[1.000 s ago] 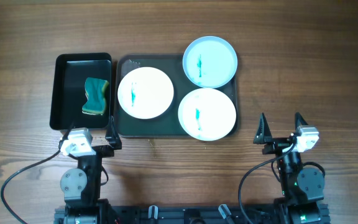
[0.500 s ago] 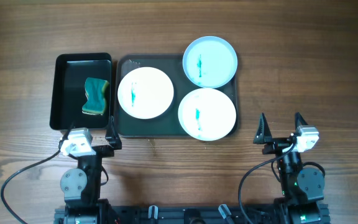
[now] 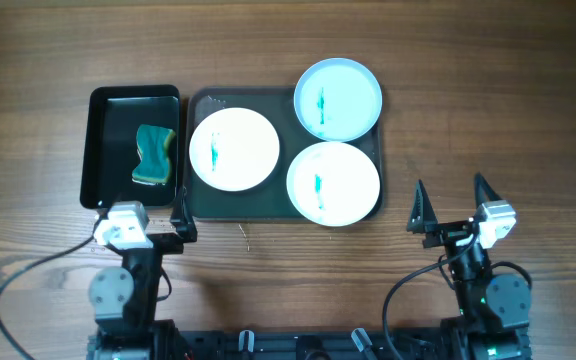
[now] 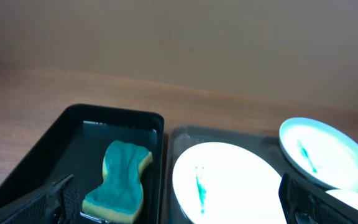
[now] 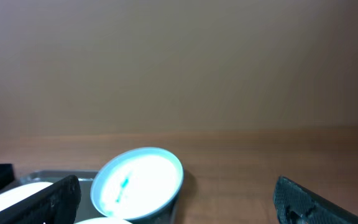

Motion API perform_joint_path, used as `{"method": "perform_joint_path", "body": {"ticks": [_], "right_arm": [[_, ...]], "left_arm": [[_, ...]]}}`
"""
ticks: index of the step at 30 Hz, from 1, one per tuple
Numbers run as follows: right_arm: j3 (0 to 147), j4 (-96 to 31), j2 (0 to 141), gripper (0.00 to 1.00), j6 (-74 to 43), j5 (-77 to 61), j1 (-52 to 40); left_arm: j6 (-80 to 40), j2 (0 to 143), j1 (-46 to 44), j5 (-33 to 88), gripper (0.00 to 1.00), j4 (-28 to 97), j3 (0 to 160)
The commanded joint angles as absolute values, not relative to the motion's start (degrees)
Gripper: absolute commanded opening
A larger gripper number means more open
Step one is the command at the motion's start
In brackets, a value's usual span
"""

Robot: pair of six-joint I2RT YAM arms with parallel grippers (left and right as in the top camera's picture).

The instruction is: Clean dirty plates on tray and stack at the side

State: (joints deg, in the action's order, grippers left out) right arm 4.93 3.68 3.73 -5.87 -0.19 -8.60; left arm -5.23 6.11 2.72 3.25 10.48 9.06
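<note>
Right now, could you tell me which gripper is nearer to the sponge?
Left. The left gripper sits by the near edge of the bin holding the sponge; the right gripper is off to the right of the tray.

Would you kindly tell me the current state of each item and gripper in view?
left plate: teal smear, unwiped, on tray
pale blue plate: smeared, unwiped
near right plate: smeared, unwiped
sponge: lying in black bin, not held
left gripper: jaws open, empty
right gripper: jaws open, empty

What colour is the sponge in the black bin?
Sponge: teal over yellow, clearest in left wrist view.
</note>
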Motion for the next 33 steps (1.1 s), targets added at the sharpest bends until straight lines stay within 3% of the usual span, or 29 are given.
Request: {"method": "perform_joint_path", "body": {"ticks": [1,7,15,20,33], "right_arm": [[13.6,1.7,9.7,1.0,-3.0,-4.1,-8.9],[30.1,-9.0,24.7,1.0,-3.0,-7.3,-8.9],[64.5,-40.1,53.3,1.0,-3.0,-10.6,-8.9],[79.6,-53.9,66.4,1.0,-3.0,-12.0,-8.9],[80.4,-51.3,79.0,0.99,-10.2,-25.5,-10.7]], "left_arm": [[-4.8,15.2,2.4,4.9,1.0,15.0,20.9],[-4.6,32.3,2.4,5.3,1.0,27.6,40.2],[-1.7,59.7,2.4,5.4,1.0,55.0,70.3],[-1.9,69.2,2.4,9.8,1.0,59.2,75.7],[-1.9,78.4,2.4,12.6,1.0,56.9,75.7]]}}
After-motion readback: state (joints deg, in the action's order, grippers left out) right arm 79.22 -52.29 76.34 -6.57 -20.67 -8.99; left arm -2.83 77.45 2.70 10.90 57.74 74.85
